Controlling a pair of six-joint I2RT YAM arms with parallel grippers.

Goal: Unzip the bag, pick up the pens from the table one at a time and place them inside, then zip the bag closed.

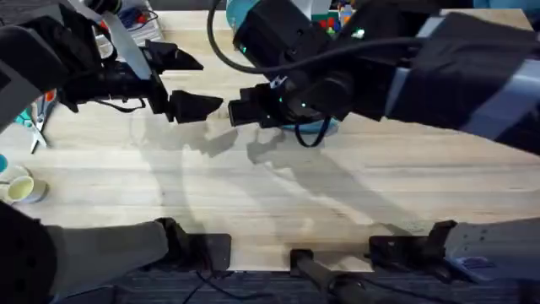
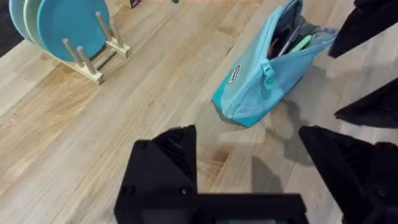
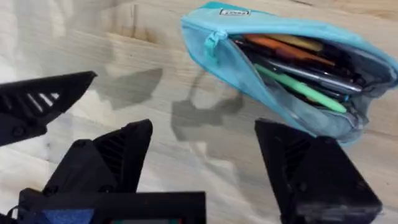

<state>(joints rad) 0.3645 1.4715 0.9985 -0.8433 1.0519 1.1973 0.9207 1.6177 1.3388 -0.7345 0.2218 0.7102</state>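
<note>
The light blue bag point(image 3: 261, 62) lies on the wooden table point(image 1: 253, 186) with its zipper open. Inside it I see a bright green pen point(image 3: 301, 90), a silver-grey pen point(image 3: 311, 73) and some orange-bodied items. The left wrist view shows the bag point(image 2: 261, 87) with the green pen point(image 2: 301, 43) at its mouth. My right gripper point(image 3: 211, 168) hovers open just above and beside the bag, holding nothing. My left gripper point(image 2: 249, 168) is also open and empty, a short way from the bag's closed end. Overhead, the left gripper point(image 1: 211, 84) faces the right gripper point(image 1: 234, 105), whose arm hides most of the bag point(image 1: 316, 128).
A wooden rack with teal plates point(image 2: 62, 25) stands beyond the bag. Scissors point(image 1: 35, 127) and a cup lie at the table's left edge. Bare wood stretches across the near half of the table.
</note>
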